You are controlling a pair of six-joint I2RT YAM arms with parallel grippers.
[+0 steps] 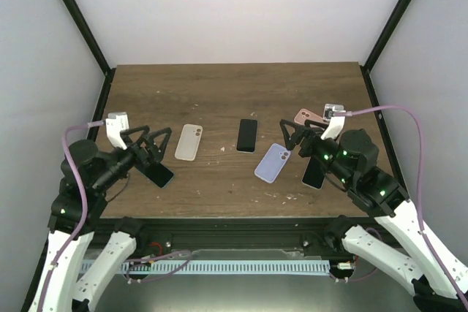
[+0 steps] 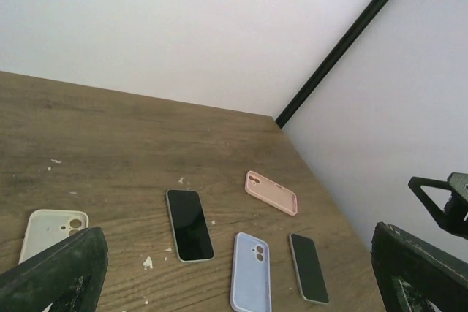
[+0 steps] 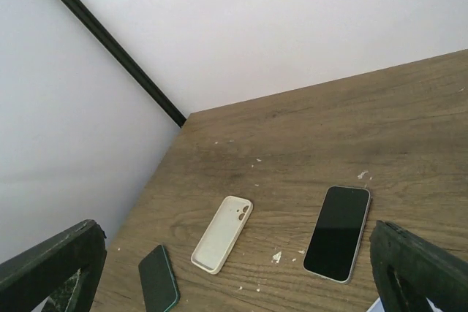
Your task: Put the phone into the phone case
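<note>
Starting state, nothing cased yet | middle phone (image 1: 247,135) lies bare on worktop (image 1: 219,85) | cream case (image 1: 189,142) left of it, blue case (image 1: 272,162) just right of it | left hand (image 1: 162,150) and right hand (image 1: 291,140) both wide open, empty | whole insertion left

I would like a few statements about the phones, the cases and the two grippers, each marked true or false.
1. The left gripper and the right gripper are both open and hold nothing. True.
2. Three cases lie on the table: a cream case, a light blue case and a pink case. True.
3. The pink case lies next to the left gripper. False: it lies far right, close to the right gripper.
4. The black phone in the middle lies on the cream case. False: it lies on the table, apart from it, between the cream and light blue cases.
</note>
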